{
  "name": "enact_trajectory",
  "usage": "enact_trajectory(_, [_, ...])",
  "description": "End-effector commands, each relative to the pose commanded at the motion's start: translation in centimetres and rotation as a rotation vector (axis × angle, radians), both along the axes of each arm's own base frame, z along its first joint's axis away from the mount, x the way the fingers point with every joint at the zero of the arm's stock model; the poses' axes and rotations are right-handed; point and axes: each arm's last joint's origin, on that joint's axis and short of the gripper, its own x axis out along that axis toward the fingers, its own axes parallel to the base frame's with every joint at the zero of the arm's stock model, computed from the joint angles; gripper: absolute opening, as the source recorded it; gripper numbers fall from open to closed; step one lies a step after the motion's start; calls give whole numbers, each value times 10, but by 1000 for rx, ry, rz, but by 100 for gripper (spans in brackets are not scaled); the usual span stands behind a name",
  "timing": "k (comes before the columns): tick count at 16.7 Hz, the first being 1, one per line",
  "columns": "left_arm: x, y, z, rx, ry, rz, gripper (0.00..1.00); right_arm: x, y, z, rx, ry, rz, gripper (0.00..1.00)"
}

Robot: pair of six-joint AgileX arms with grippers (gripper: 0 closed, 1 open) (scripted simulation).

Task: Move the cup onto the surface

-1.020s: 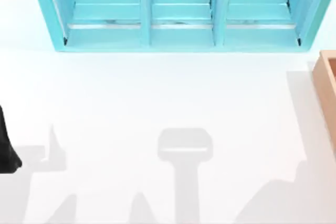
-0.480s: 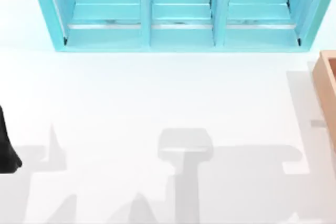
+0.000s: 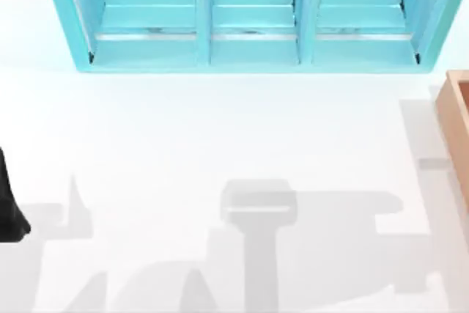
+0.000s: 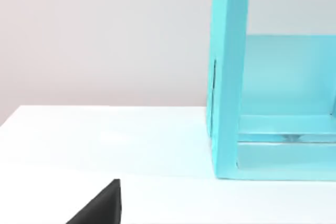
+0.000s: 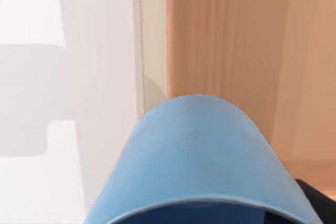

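Cup point(image 5: 205, 150) hanging over wooden box point(image 5: 231, 35) wall at worktop point(image 5: 31, 192) right edge, apparently clamped in right gripper point(image 5: 315, 205); held high, likely to clear the wall before setdown. Left gripper point(image 4: 100, 205) parked at left edge, state impossible to tell.

Top view looks down; wrist views low, sharing the surface point(image 3: 220, 130).

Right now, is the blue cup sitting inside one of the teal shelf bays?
No, the teal shelf bays look bare in the top view; the cup appears close in the right wrist view, by the wooden box.
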Motion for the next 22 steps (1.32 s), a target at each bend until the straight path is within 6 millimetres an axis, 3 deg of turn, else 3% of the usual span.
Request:
enact_trajectory(3, [0, 0, 0, 0, 0, 0, 100, 31, 48, 5, -4, 22, 1, 0])
enact_trajectory(5, [0, 0, 0, 0, 0, 0, 100, 49, 102, 9, -9, 19, 1, 0])
enact_trajectory(7, [0, 0, 0, 0, 0, 0, 100, 54, 170, 11, -12, 10, 1, 0])
enact_trajectory(10, [0, 0, 0, 0, 0, 0, 100, 29, 275, 8, -8, -5, 3, 0])
enact_trajectory(13, [0, 0, 0, 0, 0, 0, 100, -13, 351, 2, 5, -18, 5, 0])
enact_trajectory(16, [0, 0, 0, 0, 0, 0, 100, -42, 388, -1, 24, -27, 6, 0])
enact_trajectory(22, [0, 0, 0, 0, 0, 0, 100, -46, 393, -2, 30, -27, 2, 0])
